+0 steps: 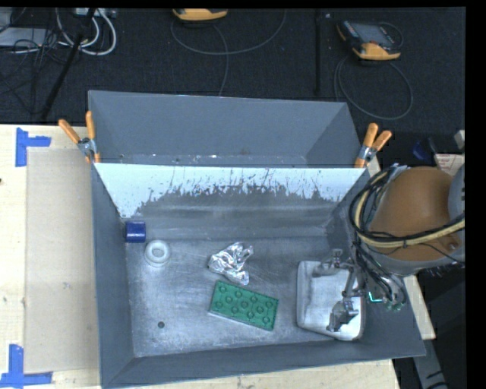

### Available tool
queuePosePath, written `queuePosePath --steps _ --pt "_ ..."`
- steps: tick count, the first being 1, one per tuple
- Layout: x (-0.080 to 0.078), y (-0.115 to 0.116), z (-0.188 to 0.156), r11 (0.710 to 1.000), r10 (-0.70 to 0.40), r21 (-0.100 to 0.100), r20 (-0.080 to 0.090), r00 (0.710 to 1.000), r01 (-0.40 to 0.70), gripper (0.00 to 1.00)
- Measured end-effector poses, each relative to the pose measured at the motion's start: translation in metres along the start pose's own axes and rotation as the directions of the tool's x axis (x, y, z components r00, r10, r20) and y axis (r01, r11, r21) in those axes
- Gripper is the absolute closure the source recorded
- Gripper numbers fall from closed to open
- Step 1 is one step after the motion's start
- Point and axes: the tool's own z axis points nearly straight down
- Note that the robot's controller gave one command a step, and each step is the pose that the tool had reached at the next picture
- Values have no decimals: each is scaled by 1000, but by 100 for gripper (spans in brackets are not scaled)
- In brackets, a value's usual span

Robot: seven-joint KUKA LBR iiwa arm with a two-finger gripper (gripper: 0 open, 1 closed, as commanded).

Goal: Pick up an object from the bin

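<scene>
1. Left of centre, a small blue cylinder (135, 232) sits right at the foot of the bin (220, 129) back slope.
2. Just below and right of it, and apart from it, there's a white ring (157, 252) lying flat; possibly a tape roll, hard to call from here.
3. In the middle of the frame is a crumpled wad of silver foil (231, 260).
4. Directly beneath the foil, close to it, a green studded building plate (244, 305) lies flat and skewed, its right end lower.
5. Lower left, a tiny dark speck (161, 326) sits alone.
6. Up top on the dark floor are white cables (97, 32) at the left and two orange-and-black devices (199, 11) (370, 42).
</scene>
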Motion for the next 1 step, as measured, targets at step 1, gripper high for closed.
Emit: queuePosePath --steps 1 --pt "-24 111 70 992 -126 5 11 992 126 0"
